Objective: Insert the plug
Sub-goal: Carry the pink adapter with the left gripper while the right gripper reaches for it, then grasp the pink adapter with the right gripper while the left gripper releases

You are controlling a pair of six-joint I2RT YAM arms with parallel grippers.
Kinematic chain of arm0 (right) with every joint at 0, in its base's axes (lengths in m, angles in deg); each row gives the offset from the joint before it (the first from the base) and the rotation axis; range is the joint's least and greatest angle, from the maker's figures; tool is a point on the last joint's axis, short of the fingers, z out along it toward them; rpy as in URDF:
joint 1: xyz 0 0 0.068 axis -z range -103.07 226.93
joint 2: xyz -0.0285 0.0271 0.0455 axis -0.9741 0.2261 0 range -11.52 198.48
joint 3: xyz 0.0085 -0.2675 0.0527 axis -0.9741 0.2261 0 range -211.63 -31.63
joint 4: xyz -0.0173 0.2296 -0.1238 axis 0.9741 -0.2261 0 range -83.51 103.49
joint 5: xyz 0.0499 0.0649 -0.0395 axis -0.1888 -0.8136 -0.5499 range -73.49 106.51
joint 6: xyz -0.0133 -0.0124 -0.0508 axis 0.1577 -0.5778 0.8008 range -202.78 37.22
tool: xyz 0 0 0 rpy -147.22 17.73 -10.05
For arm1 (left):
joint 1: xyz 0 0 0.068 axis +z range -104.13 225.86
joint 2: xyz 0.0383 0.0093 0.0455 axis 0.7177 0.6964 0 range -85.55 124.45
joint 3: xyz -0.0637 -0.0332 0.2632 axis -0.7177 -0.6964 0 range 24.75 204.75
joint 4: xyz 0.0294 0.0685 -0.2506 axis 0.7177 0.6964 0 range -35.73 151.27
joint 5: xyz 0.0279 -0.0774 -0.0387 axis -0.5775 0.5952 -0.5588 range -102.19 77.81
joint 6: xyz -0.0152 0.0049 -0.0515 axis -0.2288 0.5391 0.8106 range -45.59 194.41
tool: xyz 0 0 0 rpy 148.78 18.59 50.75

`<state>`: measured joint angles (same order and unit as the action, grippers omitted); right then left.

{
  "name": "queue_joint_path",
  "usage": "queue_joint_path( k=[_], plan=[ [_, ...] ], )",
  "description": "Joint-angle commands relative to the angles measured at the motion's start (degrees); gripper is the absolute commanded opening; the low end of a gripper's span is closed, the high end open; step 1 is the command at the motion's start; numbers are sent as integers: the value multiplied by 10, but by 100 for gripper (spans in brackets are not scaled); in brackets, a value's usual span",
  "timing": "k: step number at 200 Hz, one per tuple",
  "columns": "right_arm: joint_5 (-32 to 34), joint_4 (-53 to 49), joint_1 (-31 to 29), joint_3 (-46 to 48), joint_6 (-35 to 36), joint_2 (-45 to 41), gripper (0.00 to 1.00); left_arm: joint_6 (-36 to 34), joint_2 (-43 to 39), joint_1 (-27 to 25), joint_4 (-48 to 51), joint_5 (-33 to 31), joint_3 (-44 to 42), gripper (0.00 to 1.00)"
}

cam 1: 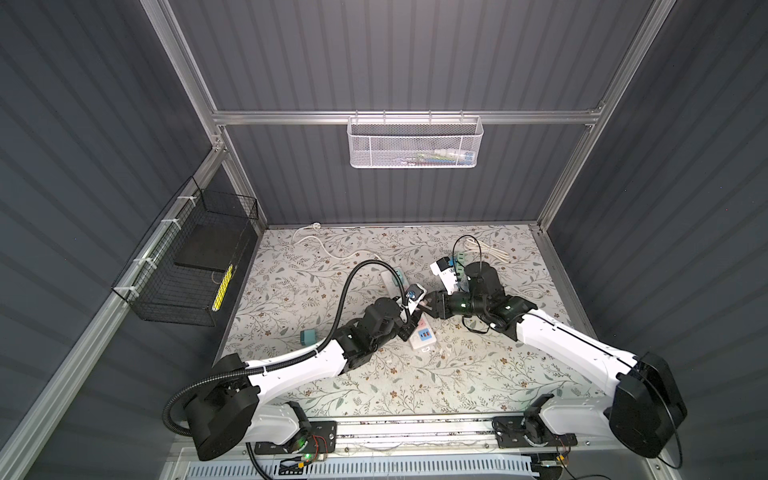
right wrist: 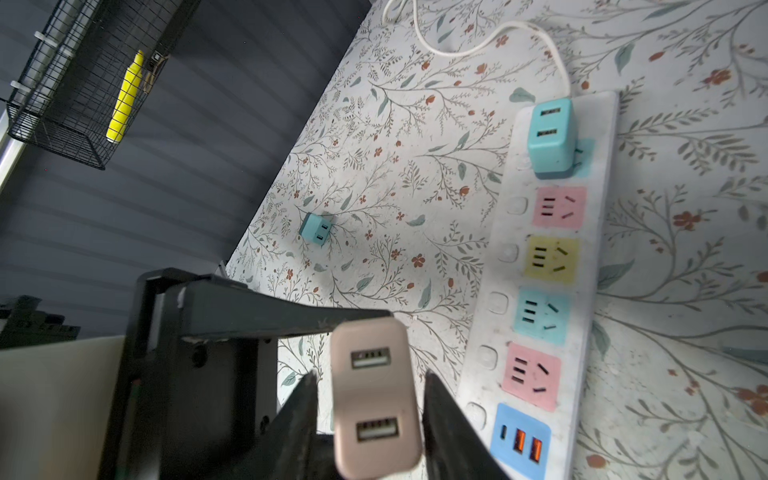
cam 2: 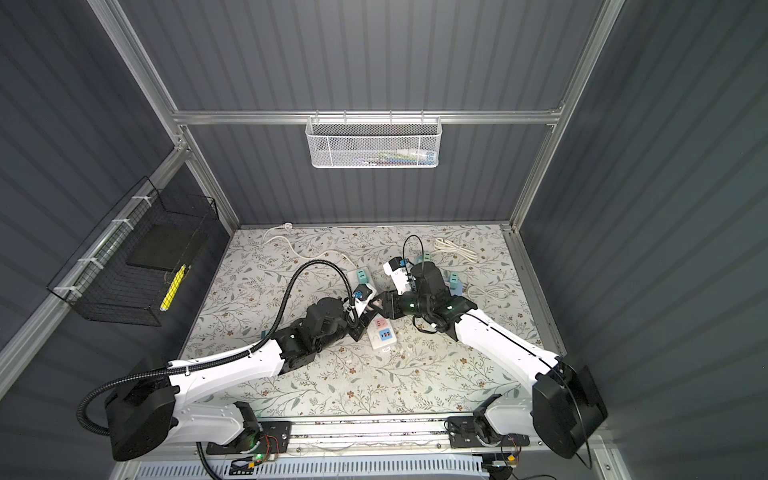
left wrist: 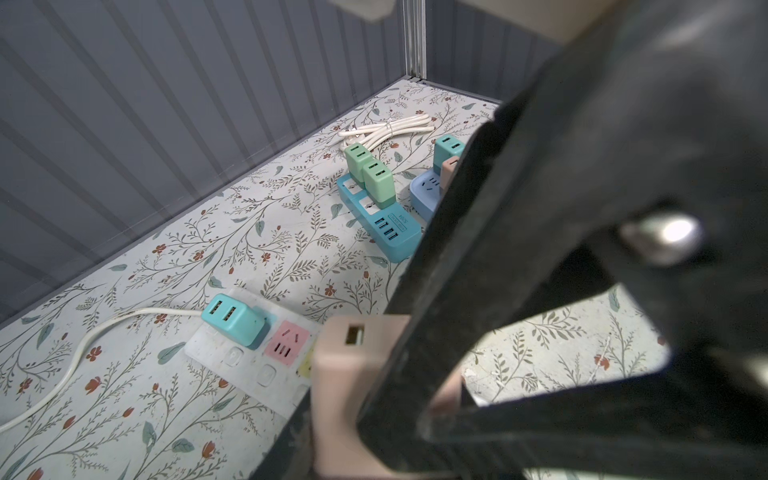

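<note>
Two steps remain, we judge: handover and insertion. Left claw clenches the plug above the strip, mid-table; right claw's jaws flank it, grip we cannot tell.

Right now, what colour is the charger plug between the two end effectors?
The plug is pale pink; the right wrist view shows it best.

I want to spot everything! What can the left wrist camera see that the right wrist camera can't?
Only left wrist: two green chargers, plus a bundled white cable. Only right wrist: a loose teal charger and a black wire basket holding something yellow. Both: the pink charger, the white power strip and its plugged-in teal charger.
</note>
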<state>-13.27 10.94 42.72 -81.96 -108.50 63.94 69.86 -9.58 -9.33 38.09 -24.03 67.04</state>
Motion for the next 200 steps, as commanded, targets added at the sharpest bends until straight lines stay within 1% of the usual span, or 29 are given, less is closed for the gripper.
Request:
queue_joint_path(
  k=[1,16,25,37,46,49,54,78,97,109,129,158,174,200],
  plan=[
    [-22,21,0,-11,-7,5,37,-11,-6,-3,3,6,21,20],
    [-25,29,0,-8,-14,3,30,-10,-6,-3,5,3,20,22],
    [-27,33,1,-6,-17,2,27,-8,-6,-3,6,2,20,27],
    [-23,40,1,-4,-22,1,23,-5,-5,-3,7,-3,20,37],
    [-18,47,1,1,-27,-1,22,1,-5,-3,11,-13,21,54],
    [-17,49,0,1,-28,-1,21,3,-6,-3,13,-18,21,59],
    [-15,49,0,1,-28,-2,21,6,-8,-3,17,-24,22,62],
    [12,51,0,-3,-26,-5,20,23,-39,-3,43,-66,24,71],
    [43,22,1,-26,-8,0,20,43,-79,-3,46,-108,11,76],
    [50,8,3,-42,-7,8,20,64,-103,-3,40,-130,-3,79],
    [60,-17,2,-74,-8,26,20,108,-135,-3,63,-170,-14,81],
    [79,9,2,-72,-17,36,20,177,-178,-2,125,-264,-21,88],
    [83,15,2,-69,-24,33,19,190,-205,-2,154,-292,-26,88],
    [100,9,1,-74,-25,24,19,208,-250,-2,191,-342,-30,92]
  ],
)
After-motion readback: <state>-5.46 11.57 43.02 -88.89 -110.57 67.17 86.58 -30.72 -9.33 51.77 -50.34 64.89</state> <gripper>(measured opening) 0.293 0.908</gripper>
